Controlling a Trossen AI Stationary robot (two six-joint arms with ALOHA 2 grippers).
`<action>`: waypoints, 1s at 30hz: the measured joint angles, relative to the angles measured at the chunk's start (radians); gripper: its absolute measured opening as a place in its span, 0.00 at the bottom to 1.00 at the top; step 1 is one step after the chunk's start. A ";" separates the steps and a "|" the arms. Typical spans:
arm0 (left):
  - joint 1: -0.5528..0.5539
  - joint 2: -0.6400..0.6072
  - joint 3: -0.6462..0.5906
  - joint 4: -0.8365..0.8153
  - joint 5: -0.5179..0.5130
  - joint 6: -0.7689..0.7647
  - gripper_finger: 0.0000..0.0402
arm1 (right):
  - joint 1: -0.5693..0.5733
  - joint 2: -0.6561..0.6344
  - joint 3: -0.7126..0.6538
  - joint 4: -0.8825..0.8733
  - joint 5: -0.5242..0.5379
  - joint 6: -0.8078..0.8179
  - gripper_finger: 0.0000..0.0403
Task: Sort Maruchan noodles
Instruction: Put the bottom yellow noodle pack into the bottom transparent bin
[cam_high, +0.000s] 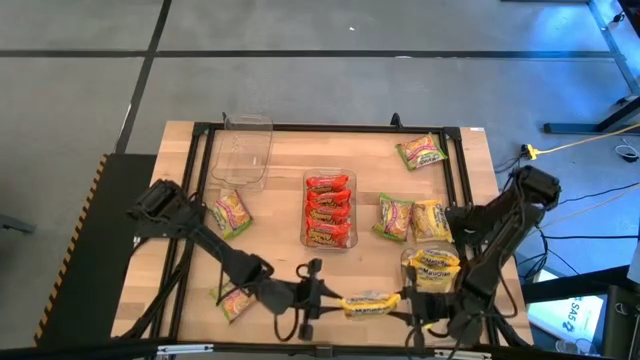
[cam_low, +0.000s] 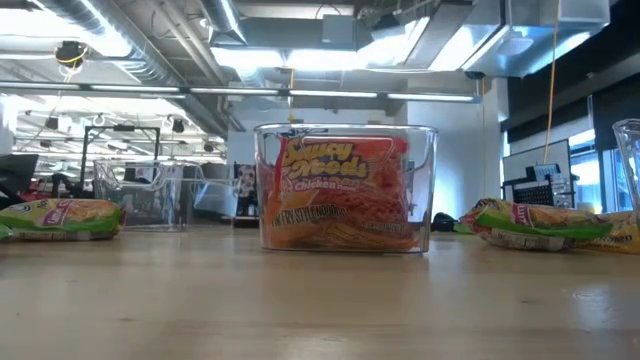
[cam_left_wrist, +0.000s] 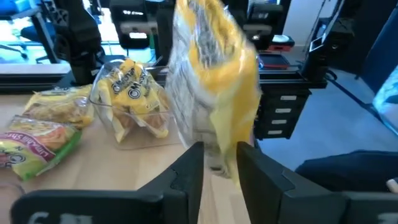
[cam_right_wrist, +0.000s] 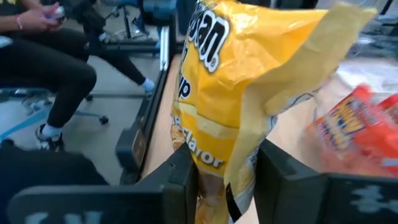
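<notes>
Two dark jointed arms — black fingers (cam_right_wrist: 180, 180) (blocky); trailing cables.

Yellow packet (cam_high: 371, 301) aloft, red packets (cam_high: 328, 208) in tray, green packets (cam_high: 393, 217) scattered.

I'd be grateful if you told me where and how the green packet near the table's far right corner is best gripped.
Come straight down from above and pinch one crimped end edge of the green packet. It lies flat and alone on the table, turned at a slant, so I'd rotate the fingers to cross that edge. The flat middle probably gives little to pinch; the thin sealed edge should.
</notes>
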 joint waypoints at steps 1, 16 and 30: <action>0.010 0.000 0.000 -0.002 0.021 -0.001 0.25 | 0.000 -0.015 0.000 -0.001 0.007 -0.008 0.22; 0.076 0.001 0.002 0.110 0.091 -0.064 0.61 | 0.001 -0.108 0.001 -0.091 0.078 -0.015 0.22; 0.098 0.001 0.001 0.108 -0.003 -0.079 0.61 | -0.105 -0.107 0.001 -0.016 0.055 -0.135 0.22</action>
